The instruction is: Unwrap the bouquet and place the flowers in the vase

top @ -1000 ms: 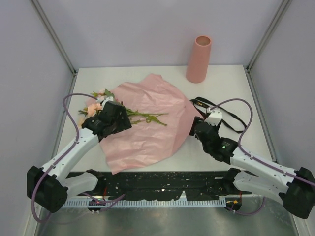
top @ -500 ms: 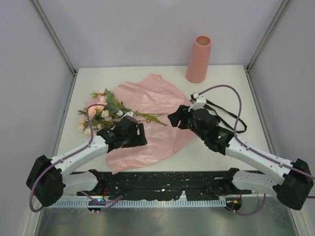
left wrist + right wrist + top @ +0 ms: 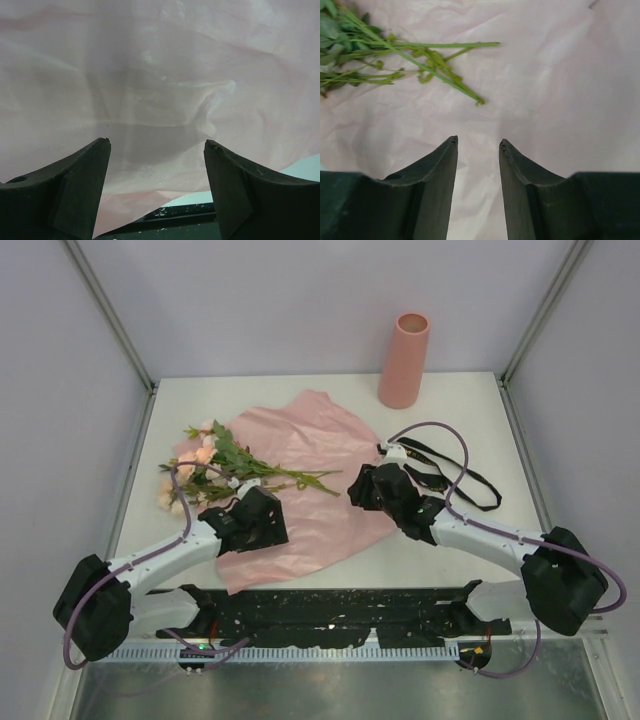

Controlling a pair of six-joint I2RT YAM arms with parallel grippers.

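So we've got the flowers [image 3: 225,465] lying loose on the spread pink paper [image 3: 320,430] left of centre, stems pointing toward our right gripper [image 3: 478,139] (jaws narrowly apart, empty, probably lining up a stem grab), left gripper [image 3: 157,141] wide open over paper, vase [image 3: 404,360] waiting upright at upper right.

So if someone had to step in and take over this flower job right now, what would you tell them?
Left claw: open, empty, low over the near part of the pink paper.
Right claw: jaws a little apart, empty, over the paper near the stem ends.
Flowers: loose at the left, stems lying across the paper.
Black ribbon: on the table, right.
Vase: upright at the back.
Done: unwrapping. Left: flowers into vase.
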